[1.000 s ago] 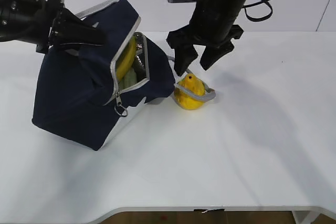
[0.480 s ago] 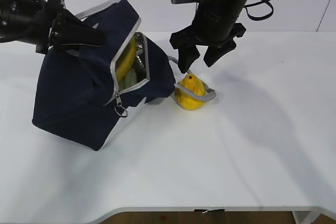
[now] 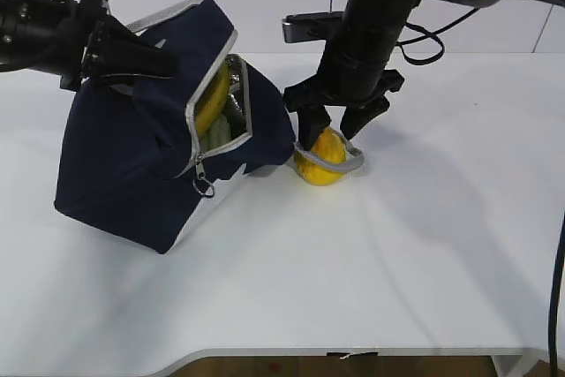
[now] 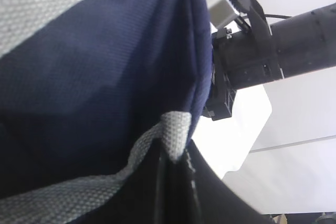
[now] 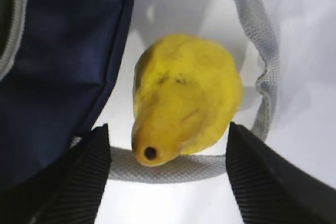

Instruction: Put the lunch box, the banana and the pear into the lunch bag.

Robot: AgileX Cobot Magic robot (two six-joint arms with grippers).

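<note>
The pear (image 3: 322, 156) lies on the white table (image 3: 424, 245) beside the lunch bag (image 3: 141, 165), inside its grey handle loop (image 3: 349, 163), stem end up toward the right gripper (image 3: 336, 123), which has dropped with fingers spread to straddle it, while the left gripper (image 3: 132, 59) stays pinched on the edge of the bag's opening.

lunch box (image 3: 221, 130): mostly hidden inside lunch bag (image 3: 132, 165) | banana (image 3: 210, 99): partly hidden | left end effector (image 3: 146, 61): tips obscured by fabric

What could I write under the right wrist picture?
Open hand straddles bumpy yellow pear inside grey woven handle loop.
</note>
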